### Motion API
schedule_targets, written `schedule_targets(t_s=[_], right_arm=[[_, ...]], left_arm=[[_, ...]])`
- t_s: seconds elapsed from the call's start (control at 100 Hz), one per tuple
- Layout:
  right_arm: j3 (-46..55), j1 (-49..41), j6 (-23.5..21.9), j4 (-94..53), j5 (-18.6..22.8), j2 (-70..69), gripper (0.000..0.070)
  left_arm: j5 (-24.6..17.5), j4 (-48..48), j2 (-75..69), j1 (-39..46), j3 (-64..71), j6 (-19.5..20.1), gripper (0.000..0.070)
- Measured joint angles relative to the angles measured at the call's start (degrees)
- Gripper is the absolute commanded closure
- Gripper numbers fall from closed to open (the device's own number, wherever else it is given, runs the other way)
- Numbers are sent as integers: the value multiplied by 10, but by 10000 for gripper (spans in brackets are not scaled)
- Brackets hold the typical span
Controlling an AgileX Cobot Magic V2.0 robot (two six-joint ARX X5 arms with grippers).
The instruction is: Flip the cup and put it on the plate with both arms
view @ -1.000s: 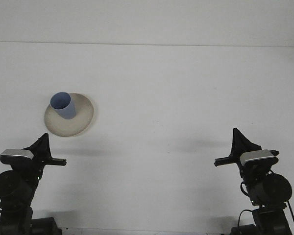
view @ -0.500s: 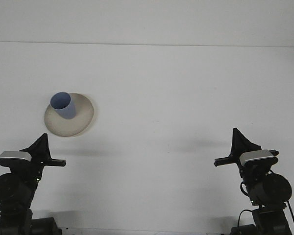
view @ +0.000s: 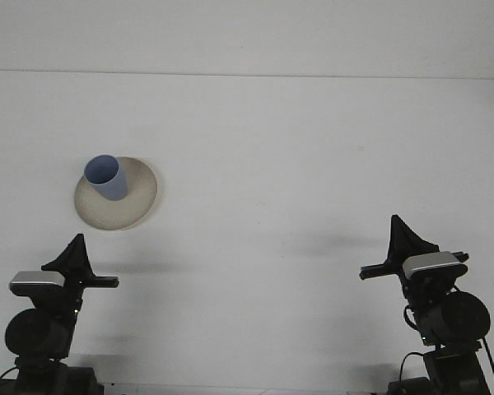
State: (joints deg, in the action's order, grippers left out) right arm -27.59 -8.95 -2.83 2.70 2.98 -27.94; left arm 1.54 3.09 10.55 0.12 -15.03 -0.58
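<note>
A blue cup [view: 105,177] stands mouth-up on a beige plate [view: 136,206] at the left of a white table [view: 313,164], sitting about at the plate's centre. Both arms are low at the near edge of the table, well apart from the cup and from each other: the left gripper [view: 76,265] is moving just short of the plate's near rim, the right gripper [view: 399,247] far off at the opposite side. Each gripper shows only as a dark wedge seen from behind, and from this angle it cannot be told whether either one is spread or closed; neither is holding anything. With the cup upright and resting on the plate, the flip and the placing both appear to be done, and the step in hand looks like the left arm moving lower while the right one waits at rest. If anything is left, it is a check that the cup sits steady, since a tall, light cup might tip. Any further reach would fall to the left arm, the nearer one, coming in from above so as not to nudge the plate.
</note>
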Motion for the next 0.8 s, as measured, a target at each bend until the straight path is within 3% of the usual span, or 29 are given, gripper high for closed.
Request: schedule_targets(t_s=[0.28,0.8], right_arm=[[0,0,0,0,0,0,700],[0,0,0,4,0,0,700]], left_arm=[[1,22,-103,-2,118,-2,685],[1,21,-101,-2,131,-2,685]])
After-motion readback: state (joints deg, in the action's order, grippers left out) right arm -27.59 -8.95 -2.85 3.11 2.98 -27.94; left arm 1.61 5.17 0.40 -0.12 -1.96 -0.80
